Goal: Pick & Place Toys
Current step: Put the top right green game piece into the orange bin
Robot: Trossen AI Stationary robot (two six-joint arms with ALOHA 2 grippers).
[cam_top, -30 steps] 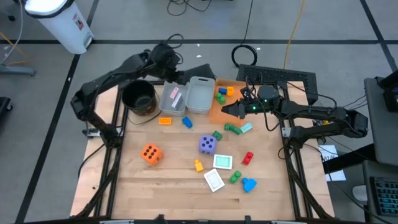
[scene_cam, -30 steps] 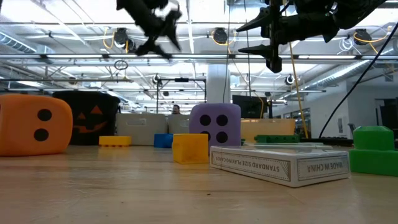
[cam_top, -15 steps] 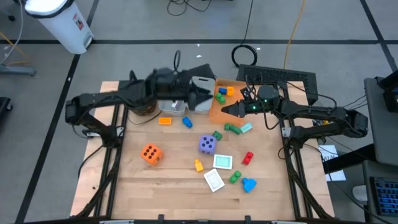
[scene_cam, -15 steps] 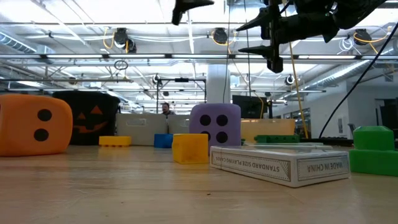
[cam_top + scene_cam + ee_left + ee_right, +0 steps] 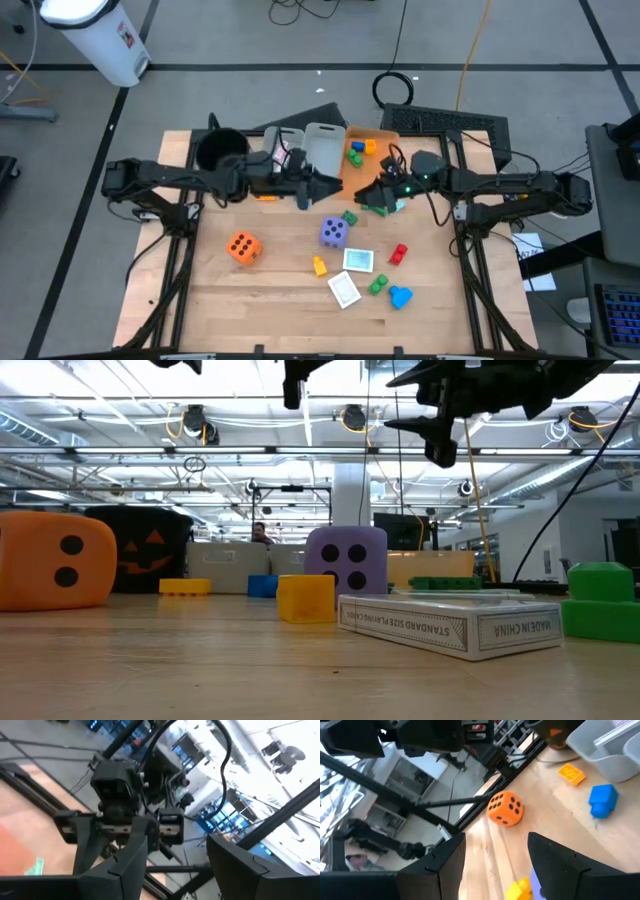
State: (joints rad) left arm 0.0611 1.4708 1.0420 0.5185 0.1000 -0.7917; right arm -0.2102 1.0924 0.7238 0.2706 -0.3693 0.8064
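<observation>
My left tool (image 5: 318, 188) has swung forward from the grey bins at the counter's (image 5: 200, 300) back and now hangs mid-counter, fingers apart and empty. It points across at my right tool (image 5: 372, 197), which has moved slightly toward the front; its fingers are apart too, nothing between them. Right below the right tool sit the green plastic block (image 5: 377, 208) and the small teal card (image 5: 396, 205), so I judge that is its next pick. Just beyond the left tool's tip is the purple foam die (image 5: 334, 232); the small blue plastic block (image 5: 602, 800) lies almost under it. The orange foam die (image 5: 243, 246) sits well off on the left tool's side. Most toys lie loose on the counter, so plenty of sorting remains.
</observation>
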